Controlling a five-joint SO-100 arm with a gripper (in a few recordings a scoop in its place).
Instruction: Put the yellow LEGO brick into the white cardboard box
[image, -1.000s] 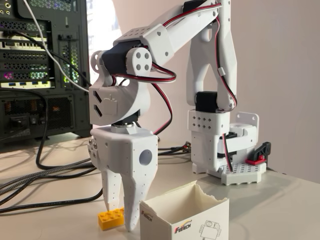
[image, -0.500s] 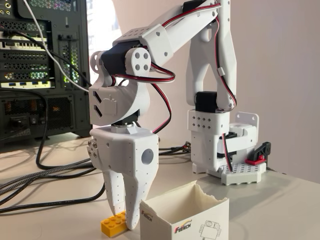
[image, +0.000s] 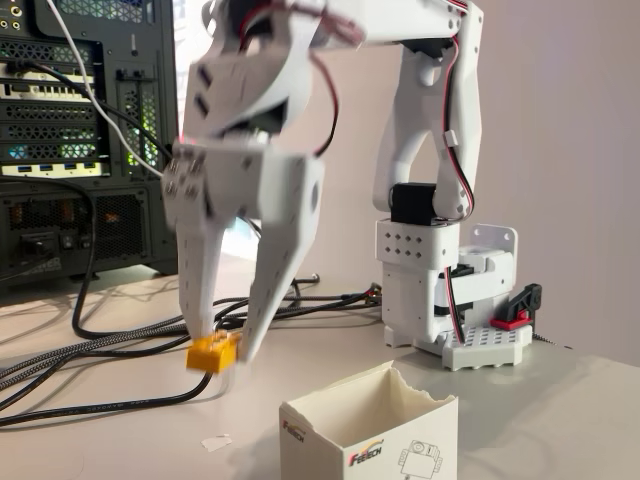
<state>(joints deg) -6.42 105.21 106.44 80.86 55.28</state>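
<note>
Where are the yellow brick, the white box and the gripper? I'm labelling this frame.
yellow LEGO brick (image: 212, 352), fixed view, its front face.
white cardboard box (image: 400, 452), fixed view, its front wall.
gripper (image: 222, 343), fixed view, midway between the fingertips.

Blur on my moving tool, and things cropped at the edges

My gripper (image: 225, 345) and the yellow LEGO brick (image: 213, 352) between its tips are smeared by motion, so the brick's studs can't be made out; my upper arm (image: 330, 25) runs off the top edge, the white cardboard box (image: 368, 438) is cut by the bottom edge, and the computer case (image: 85, 140) by the left.
</note>
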